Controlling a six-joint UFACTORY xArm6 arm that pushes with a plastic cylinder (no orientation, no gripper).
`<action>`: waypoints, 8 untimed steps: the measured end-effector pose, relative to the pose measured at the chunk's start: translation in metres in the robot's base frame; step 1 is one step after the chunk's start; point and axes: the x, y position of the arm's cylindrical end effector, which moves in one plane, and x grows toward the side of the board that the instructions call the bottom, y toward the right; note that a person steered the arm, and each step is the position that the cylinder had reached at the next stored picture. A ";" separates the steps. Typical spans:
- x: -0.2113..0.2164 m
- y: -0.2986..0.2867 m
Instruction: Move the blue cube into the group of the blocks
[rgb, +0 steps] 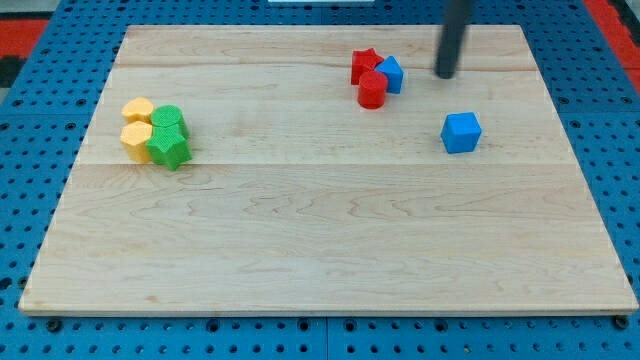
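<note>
A blue cube (461, 132) lies alone on the wooden board at the view's right. My tip (445, 74) stands above and a little left of it, apart from it. A small group sits at the view's top centre: a red star-shaped block (364, 63), a red cylinder (372, 90) and a second blue block (391, 74), all touching. My tip is to the right of this group, not touching it.
At the view's left a second group sits together: two yellow blocks (137, 125) and two green blocks (168, 137). The wooden board (320, 230) lies on a blue pegboard surface, with red matting at the top corners.
</note>
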 end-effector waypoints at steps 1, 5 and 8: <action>0.034 0.065; 0.122 -0.065; 0.124 -0.090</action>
